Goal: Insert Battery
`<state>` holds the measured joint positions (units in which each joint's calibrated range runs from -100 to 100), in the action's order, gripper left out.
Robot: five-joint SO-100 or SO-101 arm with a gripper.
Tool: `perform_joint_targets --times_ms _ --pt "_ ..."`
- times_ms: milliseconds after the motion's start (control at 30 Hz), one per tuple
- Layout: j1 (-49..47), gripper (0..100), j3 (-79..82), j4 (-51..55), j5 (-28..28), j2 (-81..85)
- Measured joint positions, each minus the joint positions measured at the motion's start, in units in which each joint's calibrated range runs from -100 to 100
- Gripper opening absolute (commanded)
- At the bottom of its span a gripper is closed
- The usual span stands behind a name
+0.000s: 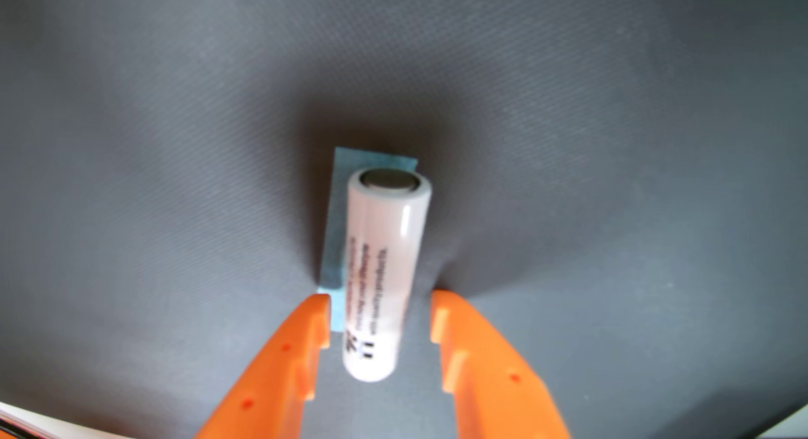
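My gripper (379, 310) stands open astride the battery (384, 264): rigid, smooth, likely slippery; I'd pinch its near mid-body.

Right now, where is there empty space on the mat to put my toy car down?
The grey mat is bare to the left, to the right and beyond the battery. The middle is crowded: the battery lies partly over a blue patch, with the gripper and its open orange jaws straddling the near end.
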<state>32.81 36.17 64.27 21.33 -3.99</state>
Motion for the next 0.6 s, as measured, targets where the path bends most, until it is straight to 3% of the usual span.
perform_joint_targets --times_ms 267,600 --pt "-0.33 2 0.00 -0.08 -0.20 -0.33" --pt "-0.33 2 0.00 -0.08 -0.26 -0.33"
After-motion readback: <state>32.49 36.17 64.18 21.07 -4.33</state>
